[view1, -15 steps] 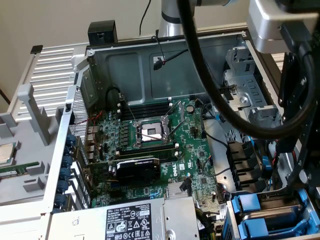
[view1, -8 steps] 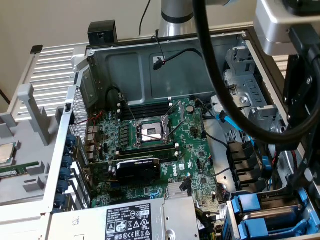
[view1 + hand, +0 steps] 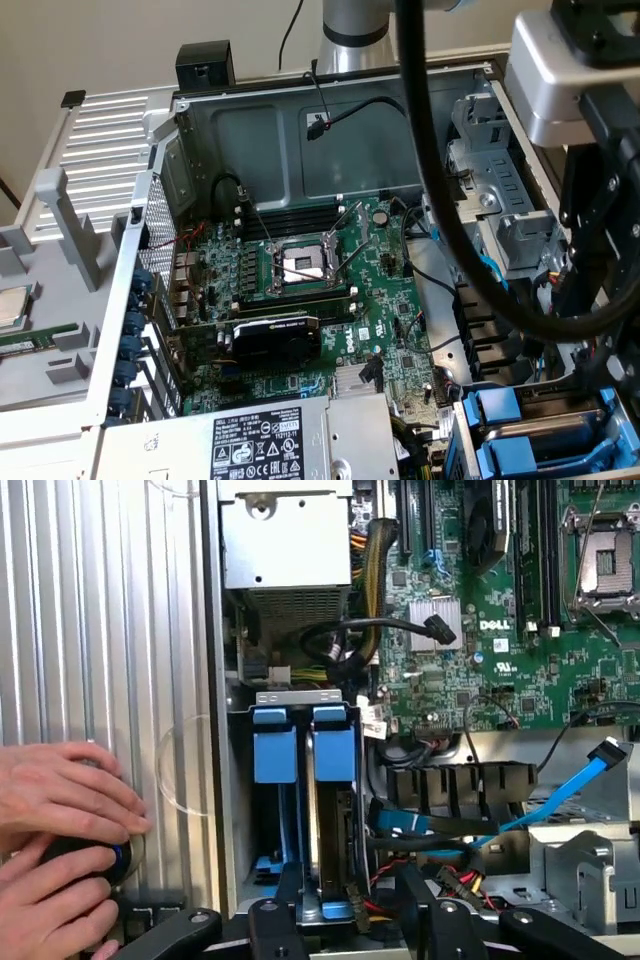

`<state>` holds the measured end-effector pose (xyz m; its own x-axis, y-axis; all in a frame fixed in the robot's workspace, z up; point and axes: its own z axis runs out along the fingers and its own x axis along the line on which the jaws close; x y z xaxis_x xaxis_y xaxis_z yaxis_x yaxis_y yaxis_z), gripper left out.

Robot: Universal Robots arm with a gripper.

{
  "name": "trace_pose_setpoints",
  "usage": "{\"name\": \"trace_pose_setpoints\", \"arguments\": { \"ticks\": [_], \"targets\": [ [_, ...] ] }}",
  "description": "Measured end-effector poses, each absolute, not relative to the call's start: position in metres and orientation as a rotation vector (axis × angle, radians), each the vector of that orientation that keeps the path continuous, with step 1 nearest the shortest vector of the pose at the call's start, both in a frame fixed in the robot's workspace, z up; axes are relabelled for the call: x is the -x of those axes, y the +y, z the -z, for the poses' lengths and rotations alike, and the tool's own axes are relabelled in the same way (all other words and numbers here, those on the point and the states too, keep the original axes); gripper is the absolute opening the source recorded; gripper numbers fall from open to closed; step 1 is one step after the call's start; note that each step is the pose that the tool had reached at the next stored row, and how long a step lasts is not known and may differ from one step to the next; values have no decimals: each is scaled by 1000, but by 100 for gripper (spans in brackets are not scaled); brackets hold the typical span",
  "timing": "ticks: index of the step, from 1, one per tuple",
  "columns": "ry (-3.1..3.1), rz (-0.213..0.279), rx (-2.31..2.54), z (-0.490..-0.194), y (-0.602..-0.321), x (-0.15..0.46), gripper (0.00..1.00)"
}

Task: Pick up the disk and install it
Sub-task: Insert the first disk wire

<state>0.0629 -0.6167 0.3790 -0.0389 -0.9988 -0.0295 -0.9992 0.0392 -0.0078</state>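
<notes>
A person's hands rest on the ribbed panel, holding a round black controller; in the drive bay, beside another blue carrier, the disk stands slotted, apparently seated; the gripper straddles it, fingers apart, clasping nothing.

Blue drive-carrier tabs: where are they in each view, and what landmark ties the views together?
Exterior view: blue carrier tabs in the lower corner on the exterior view's right.
Wrist view: the tabs sit side by side in the bay beside the motherboard.
Shared landmark: the empty processor socket.
</notes>
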Motion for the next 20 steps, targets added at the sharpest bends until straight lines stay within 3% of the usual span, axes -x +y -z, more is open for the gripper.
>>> {"name": "trace_pose_setpoints", "arguments": {
  "ticks": [20],
  "targets": [
    [2055,-42,2319,-361,-618,-67,49]
  ]
}}
